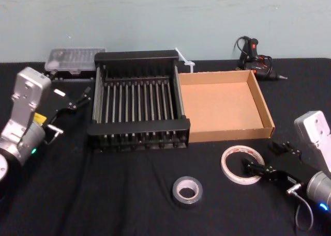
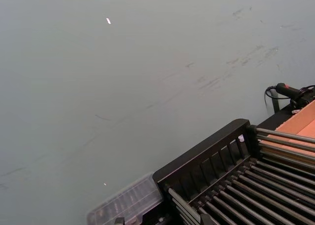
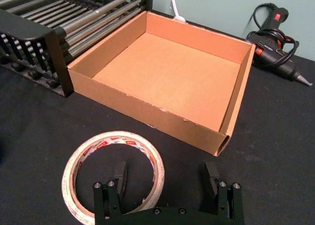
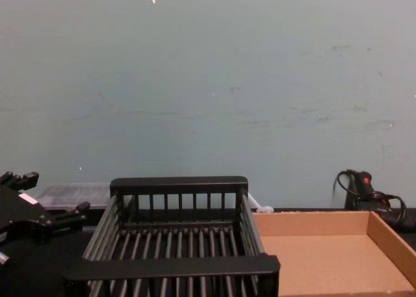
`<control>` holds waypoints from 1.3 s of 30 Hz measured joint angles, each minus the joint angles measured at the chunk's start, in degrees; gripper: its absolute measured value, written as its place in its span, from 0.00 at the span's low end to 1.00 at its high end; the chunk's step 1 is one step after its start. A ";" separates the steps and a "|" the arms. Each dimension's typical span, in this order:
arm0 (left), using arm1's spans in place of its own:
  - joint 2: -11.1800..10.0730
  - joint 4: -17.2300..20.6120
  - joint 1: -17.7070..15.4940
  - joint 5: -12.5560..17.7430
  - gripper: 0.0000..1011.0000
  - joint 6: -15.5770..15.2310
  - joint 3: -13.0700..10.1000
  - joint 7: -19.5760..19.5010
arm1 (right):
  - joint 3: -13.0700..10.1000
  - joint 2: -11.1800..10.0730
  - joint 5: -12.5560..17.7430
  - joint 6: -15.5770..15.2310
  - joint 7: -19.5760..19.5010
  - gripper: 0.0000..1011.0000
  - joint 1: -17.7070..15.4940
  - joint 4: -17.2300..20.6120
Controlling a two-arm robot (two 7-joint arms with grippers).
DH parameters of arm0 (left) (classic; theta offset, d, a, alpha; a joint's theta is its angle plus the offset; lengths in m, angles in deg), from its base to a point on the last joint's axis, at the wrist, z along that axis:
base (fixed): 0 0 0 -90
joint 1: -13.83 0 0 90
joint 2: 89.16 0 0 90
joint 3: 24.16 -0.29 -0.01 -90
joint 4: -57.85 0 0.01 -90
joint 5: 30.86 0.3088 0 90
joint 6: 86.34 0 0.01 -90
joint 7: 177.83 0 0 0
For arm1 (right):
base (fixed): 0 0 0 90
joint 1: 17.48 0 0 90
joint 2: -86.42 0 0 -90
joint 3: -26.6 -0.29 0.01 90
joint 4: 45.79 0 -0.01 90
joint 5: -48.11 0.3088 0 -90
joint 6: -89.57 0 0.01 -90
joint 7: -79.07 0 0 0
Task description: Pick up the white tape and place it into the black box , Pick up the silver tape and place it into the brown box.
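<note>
The white tape lies flat on the black tablecloth in front of the brown box. My right gripper is low over it and open. In the right wrist view one finger stands inside the white tape, the other outside, so one side of the roll sits between them. The silver tape lies alone nearer the front edge. The black box stands left of the brown box. My left gripper hangs open beside the black box's left wall, also seen in the chest view.
A black glue gun with its cord lies behind the brown box at the back right. A clear plastic case sits behind the black box at the back left. A wall rises just beyond the table's far edge.
</note>
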State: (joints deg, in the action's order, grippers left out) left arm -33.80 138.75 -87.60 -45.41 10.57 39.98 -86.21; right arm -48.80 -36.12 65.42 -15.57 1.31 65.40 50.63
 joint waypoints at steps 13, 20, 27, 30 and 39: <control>0.00 0.00 0.00 0.00 0.99 0.00 0.00 0.00 | -0.97 1.55 -1.63 -0.13 1.09 0.99 0.09 -1.10; 0.00 0.00 0.00 0.00 0.99 0.00 0.00 0.00 | -1.59 2.24 -2.41 -0.29 1.66 0.99 0.09 -1.35; 0.00 0.00 0.00 0.00 0.99 0.00 0.00 0.00 | -1.95 2.72 -2.86 -0.62 2.14 0.99 0.13 -1.59; 0.00 0.00 0.00 0.00 0.99 0.00 0.00 0.00 | -1.93 2.69 -2.85 -0.63 2.13 0.99 0.13 -1.59; 0.00 0.00 0.00 0.00 0.99 0.00 0.00 0.00 | -1.87 2.59 -2.80 -0.63 2.04 0.99 0.10 -1.54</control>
State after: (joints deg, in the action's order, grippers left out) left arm -33.80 138.75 -87.60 -45.40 10.57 39.98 -86.21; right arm -50.67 -33.52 62.62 -16.19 3.35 65.50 49.09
